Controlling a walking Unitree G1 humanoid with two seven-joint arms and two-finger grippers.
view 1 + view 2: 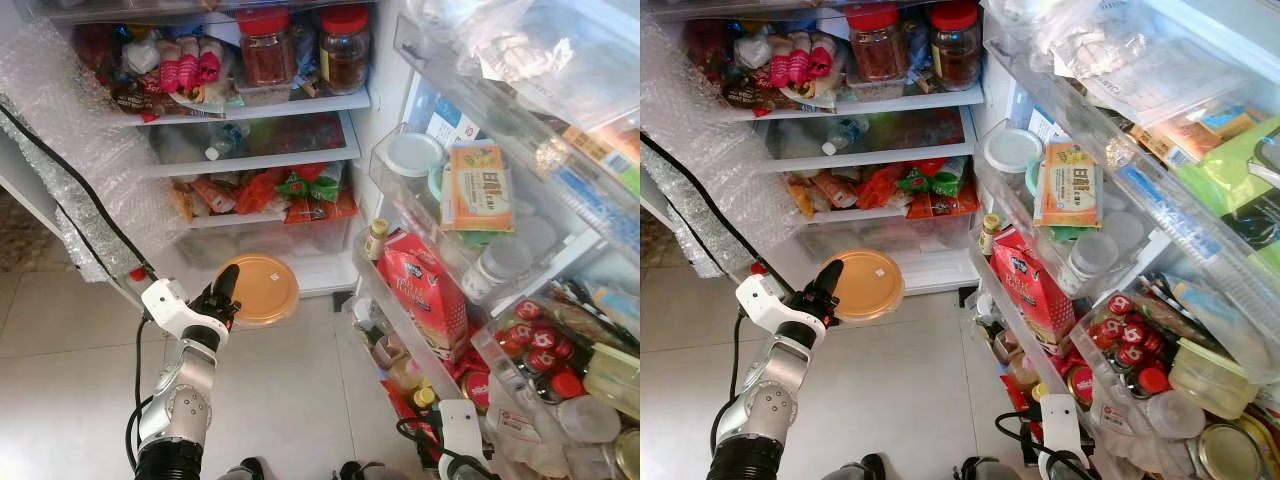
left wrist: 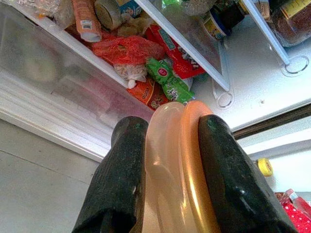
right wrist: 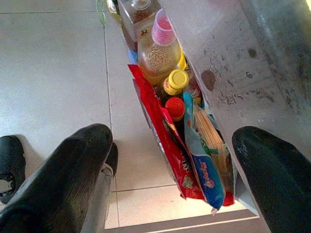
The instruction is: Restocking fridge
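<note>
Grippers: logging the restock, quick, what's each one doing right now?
Left gripper: closed on the round orange plastic lid, held before the fridge.
Right gripper: open, holding nothing, low beside the door shelves.

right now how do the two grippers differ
The left gripper is raised toward the fridge shelves and shut on an orange container, its fingers pressing both sides; the right gripper hangs low beside the lower door shelf. The left gripper's fingers sit close together, while the right gripper's fingers are spread wide with nothing between them. Both have two black fingers.
</note>
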